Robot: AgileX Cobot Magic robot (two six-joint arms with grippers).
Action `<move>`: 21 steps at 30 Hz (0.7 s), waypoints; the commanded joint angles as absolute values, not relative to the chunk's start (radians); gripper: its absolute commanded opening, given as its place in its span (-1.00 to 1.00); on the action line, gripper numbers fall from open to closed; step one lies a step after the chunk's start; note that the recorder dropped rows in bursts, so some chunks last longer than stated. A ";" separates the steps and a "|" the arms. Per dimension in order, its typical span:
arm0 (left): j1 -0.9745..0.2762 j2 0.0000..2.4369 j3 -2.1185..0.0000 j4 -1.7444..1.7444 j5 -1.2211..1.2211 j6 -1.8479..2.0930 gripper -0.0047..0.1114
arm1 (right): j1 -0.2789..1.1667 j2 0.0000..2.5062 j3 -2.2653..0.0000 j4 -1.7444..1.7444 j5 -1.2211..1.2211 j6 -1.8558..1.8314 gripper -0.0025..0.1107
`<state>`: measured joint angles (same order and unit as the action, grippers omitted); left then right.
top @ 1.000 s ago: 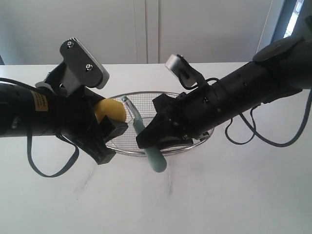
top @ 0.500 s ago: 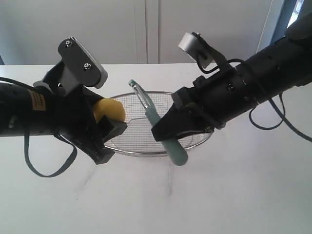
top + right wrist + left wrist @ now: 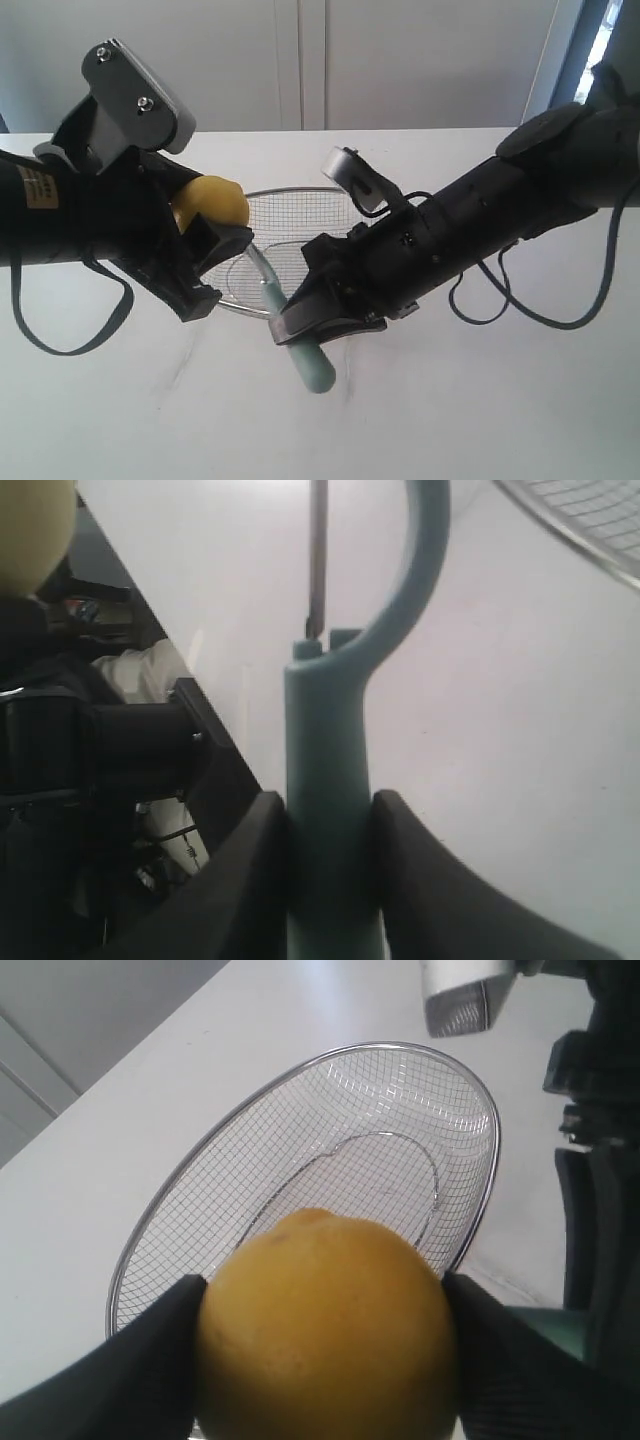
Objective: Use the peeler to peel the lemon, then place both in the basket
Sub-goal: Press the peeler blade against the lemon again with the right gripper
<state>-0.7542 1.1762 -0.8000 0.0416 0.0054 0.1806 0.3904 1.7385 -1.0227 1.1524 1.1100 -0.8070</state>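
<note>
Between left gripper (image 3: 325, 1385) jaws: lemon (image 3: 325, 1320), yellow rind, smooth, faintly dimpled, soft sheen. Its fingers (image 3: 120, 1380) matt black. Between right gripper (image 3: 328, 885) jaws: peeler (image 3: 327, 800), pale teal plastic, smooth, satin; blade (image 3: 317, 560) dull grey metal. Beyond the lemon: basket (image 3: 492, 1160), fine silver wire mesh, polished metal rim. Below both jaws: table (image 3: 480, 400), matt white.

A plain white table (image 3: 480, 400) — on it, one shallow oval basket (image 3: 300, 220) of silver wire mesh
</note>
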 commanded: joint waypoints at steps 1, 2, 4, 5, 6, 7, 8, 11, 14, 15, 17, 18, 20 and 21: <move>-0.759 1.164 -0.799 0.030 0.000 0.180 -0.92 | 0.427 1.757 -1.017 1.207 1.127 -0.836 -0.96; -0.759 1.164 -0.799 0.030 0.000 0.180 -0.92 | 0.431 1.757 -1.017 1.209 1.127 -0.836 -0.96; -0.759 1.164 -0.799 0.030 0.000 0.180 -0.92 | 0.439 1.757 -1.017 1.228 1.135 -0.847 -0.96; -0.759 1.164 -0.799 0.030 0.000 0.180 -0.92 | 0.440 1.757 -1.017 1.236 1.141 -0.852 -0.96; -0.759 1.164 -0.799 0.030 0.000 0.180 -0.92 | 0.440 1.757 -1.017 1.245 1.149 -0.852 -0.96; -0.759 1.164 -0.799 0.030 0.000 0.180 -0.92 | 0.440 1.757 -1.017 1.257 1.154 -0.855 -0.96; -0.759 1.166 -0.799 0.030 0.000 0.180 -0.92 | 0.440 1.757 -1.017 1.267 1.163 -0.861 -0.96; -0.759 1.168 -0.799 0.030 0.000 0.180 -0.92 | 0.440 1.757 -1.017 1.280 1.174 -0.863 -0.96; -0.759 1.170 -0.799 0.030 0.000 0.180 -0.92 | 0.440 1.757 -1.017 1.298 1.191 -0.873 -0.96; -0.759 1.170 -0.799 0.030 0.000 0.180 -0.92 | 0.440 1.757 -1.017 1.306 1.198 -0.879 -0.96; -0.759 1.176 -0.799 0.030 0.000 0.180 -0.92 | 0.440 1.757 -1.017 1.308 1.207 -0.881 -0.96; -0.759 1.178 -0.799 0.030 0.000 0.180 -0.92 | 0.440 1.757 -1.017 1.308 1.207 -0.883 -0.96; -0.759 1.178 -0.799 0.030 0.000 0.180 -0.92 | 0.440 1.757 -1.017 1.308 1.207 -0.888 -0.96; -0.759 1.178 -0.799 0.030 0.000 0.180 -0.92 | 0.438 1.757 -1.017 1.308 1.201 -0.887 -0.96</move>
